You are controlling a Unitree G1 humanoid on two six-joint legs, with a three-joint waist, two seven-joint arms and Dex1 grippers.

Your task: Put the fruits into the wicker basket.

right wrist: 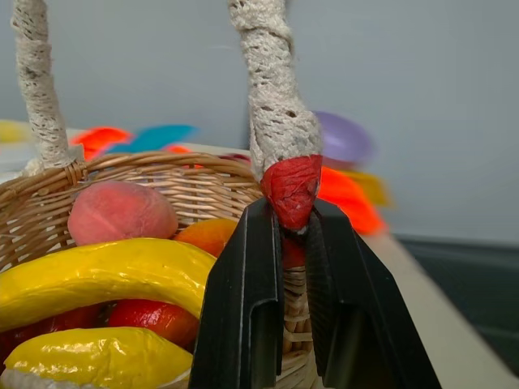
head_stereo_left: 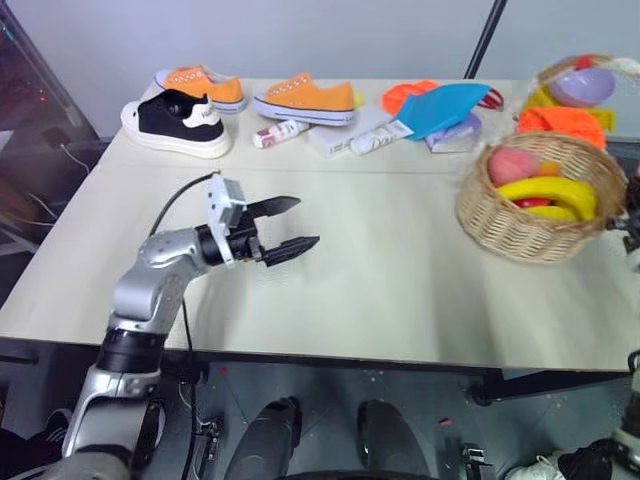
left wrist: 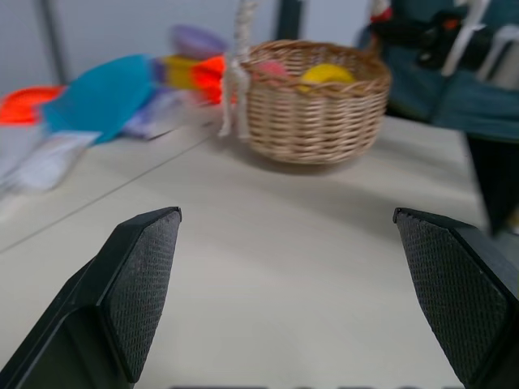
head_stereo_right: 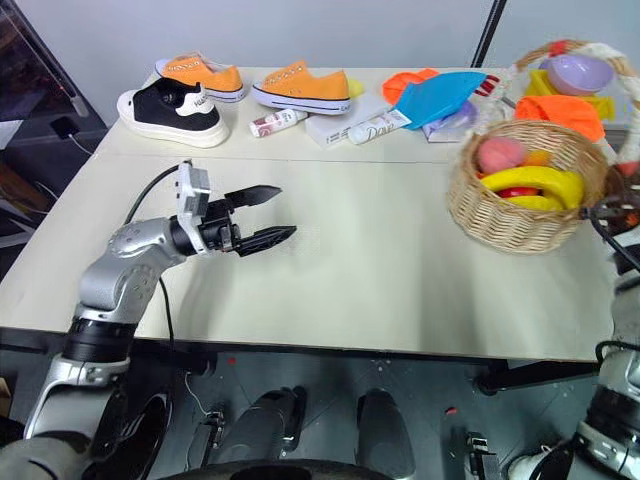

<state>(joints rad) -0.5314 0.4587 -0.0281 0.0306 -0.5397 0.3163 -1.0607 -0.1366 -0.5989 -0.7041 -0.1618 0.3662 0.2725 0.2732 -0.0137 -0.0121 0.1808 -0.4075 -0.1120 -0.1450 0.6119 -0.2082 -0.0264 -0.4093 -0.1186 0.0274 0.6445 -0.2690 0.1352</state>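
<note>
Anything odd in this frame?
Yes: the right gripper is shut on the basket handle's red band, though banana and peach are already inside. Nothing spilled.

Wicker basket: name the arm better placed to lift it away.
Right. The right gripper is shut on the wicker basket by its handle; the left gripper, jaws open and empty, hangs over bare table well short of it.

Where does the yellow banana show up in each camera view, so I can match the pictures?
Left eye view: banana in the wicker basket, right side of the table.
Right eye view: same spot, in the basket at right.
Left wrist view: a yellow patch above the far basket's rim.
Right wrist view: close up, lower left, under the peach.
Shared landmark: the basket's handle.
</note>
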